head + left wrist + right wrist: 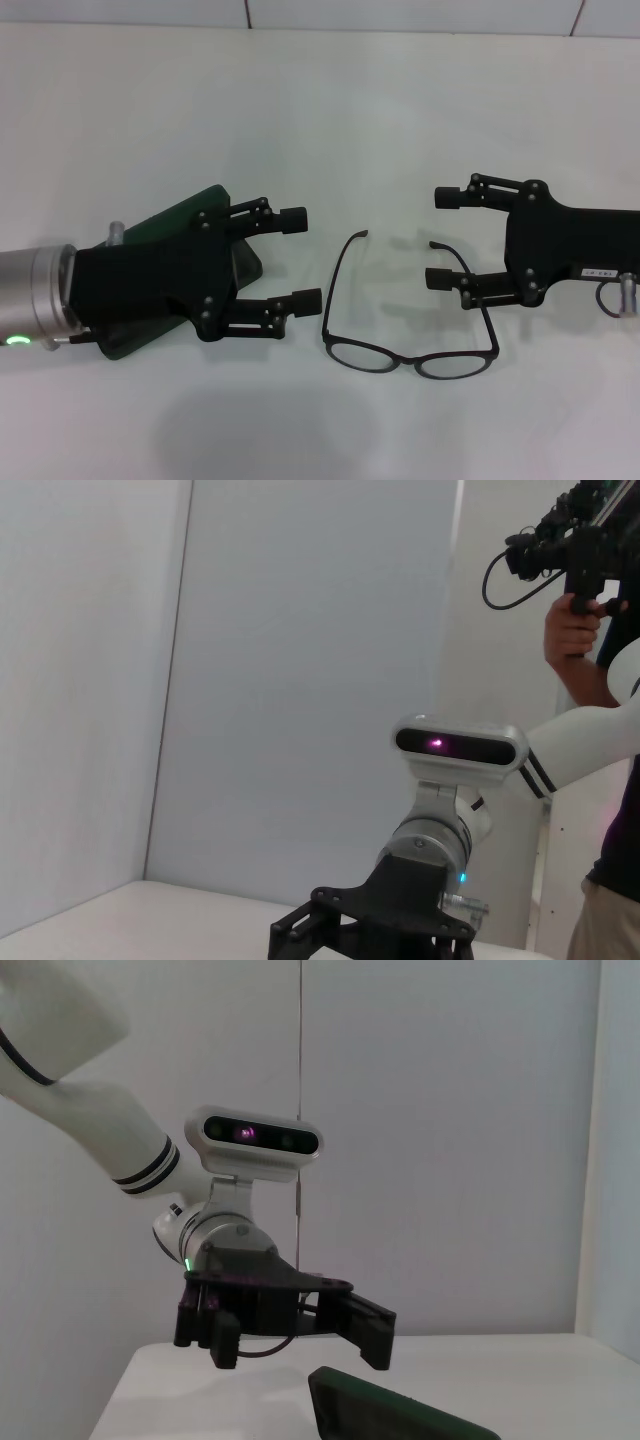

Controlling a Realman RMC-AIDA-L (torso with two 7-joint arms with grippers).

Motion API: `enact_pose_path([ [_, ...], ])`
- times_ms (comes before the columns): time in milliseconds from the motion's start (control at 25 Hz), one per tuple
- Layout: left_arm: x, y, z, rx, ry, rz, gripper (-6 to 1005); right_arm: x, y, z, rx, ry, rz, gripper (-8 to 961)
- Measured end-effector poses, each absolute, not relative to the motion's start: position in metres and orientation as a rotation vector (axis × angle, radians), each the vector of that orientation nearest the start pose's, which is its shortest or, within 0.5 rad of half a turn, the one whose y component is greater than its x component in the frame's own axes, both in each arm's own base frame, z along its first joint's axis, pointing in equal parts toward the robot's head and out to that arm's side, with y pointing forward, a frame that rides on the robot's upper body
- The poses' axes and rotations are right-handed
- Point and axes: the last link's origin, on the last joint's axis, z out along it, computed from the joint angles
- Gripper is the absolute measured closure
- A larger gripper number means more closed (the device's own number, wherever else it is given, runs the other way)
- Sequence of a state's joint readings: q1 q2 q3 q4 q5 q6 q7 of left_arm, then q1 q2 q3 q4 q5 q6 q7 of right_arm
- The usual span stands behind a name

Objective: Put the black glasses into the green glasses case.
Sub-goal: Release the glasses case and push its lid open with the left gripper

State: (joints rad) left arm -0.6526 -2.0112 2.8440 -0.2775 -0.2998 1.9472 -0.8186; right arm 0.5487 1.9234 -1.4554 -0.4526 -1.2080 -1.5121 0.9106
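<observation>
1. The black glasses (410, 330) are lying unfolded on the white counter (320, 110), between both pincers.
2. The left pincer (300, 258) is hovering over the closed green glasses case (170, 222), fingers apart.
3. The right pincer (443, 238) is hovering beside a temple, fingers apart.

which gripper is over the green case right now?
The left gripper: its body covers most of the green glasses case. The right gripper hangs apart across the black glasses, jaws open like the left's.
</observation>
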Motion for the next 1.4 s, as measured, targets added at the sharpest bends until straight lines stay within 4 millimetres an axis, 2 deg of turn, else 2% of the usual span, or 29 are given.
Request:
enact_pose_path([
  [240, -0.257, 0.274, -0.01, -2.785, -0.251, -1.169, 143, 0.229, 0.323, -0.018, -2.818, -0.004, 0.903, 98],
  [400, -0.261, 0.291, 0.0, -2.668, -0.327, -1.137, 155, 0.228, 0.324, -0.016, -2.818, -0.011, 0.898, 98],
  [560, -0.267, 0.326, 0.024, -2.621, -0.461, -0.947, 168, 0.228, 0.325, -0.015, -2.819, -0.017, 0.893, 97],
  [720, -0.27, 0.34, 0.043, -2.684, -0.515, -0.719, 181, 0.23, 0.325, -0.012, -2.82, -0.017, 0.883, 98],
  [960, -0.289, 0.33, 0.059, -2.66, -0.56, -0.429, 200, 0.234, 0.325, -0.01, -2.82, -0.01, 0.874, 98],
  [1400, -0.306, 0.321, 0.056, -2.653, -0.607, -0.341, 234, 0.235, 0.324, -0.009, -2.827, -0.016, 0.862, 97],
])
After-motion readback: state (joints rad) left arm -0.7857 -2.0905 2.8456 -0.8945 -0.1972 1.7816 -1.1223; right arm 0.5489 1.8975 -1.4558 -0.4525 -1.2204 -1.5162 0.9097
